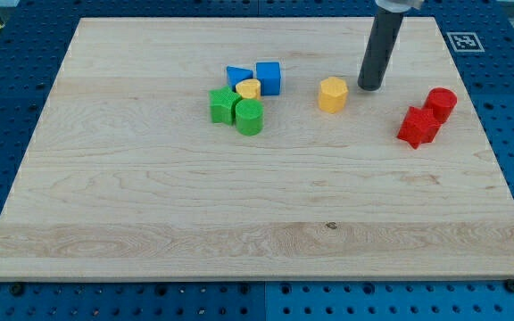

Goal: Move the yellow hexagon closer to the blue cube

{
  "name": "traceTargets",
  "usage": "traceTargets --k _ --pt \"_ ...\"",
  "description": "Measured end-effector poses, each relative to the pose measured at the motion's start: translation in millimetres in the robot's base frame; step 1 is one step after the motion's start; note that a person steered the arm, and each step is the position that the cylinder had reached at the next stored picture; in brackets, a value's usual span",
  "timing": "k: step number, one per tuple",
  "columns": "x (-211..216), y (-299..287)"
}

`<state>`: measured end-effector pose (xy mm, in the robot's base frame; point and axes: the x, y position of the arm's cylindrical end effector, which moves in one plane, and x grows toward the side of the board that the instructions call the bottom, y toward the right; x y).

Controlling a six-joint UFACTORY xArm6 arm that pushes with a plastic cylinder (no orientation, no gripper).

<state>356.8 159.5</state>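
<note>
The yellow hexagon (332, 94) lies on the wooden board, right of centre near the view's top. The blue cube (269, 78) stands to its left, with a gap between them. My tip (369, 87) rests on the board just right of the yellow hexagon, close to it but apart. The dark rod rises from the tip toward the view's top.
A blue triangular block (236, 76) and a small yellow heart-shaped block sit left of the blue cube. A green block (223, 105) and a green cylinder (249, 117) lie below them. Two red blocks (418, 126) (441, 102) lie at the right. The board's edge (266, 280) runs along the bottom.
</note>
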Motion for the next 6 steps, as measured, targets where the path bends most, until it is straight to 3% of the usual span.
traceTargets --k 2,6 --pt "32.1 -29.6" --pt "27.8 -90.6"
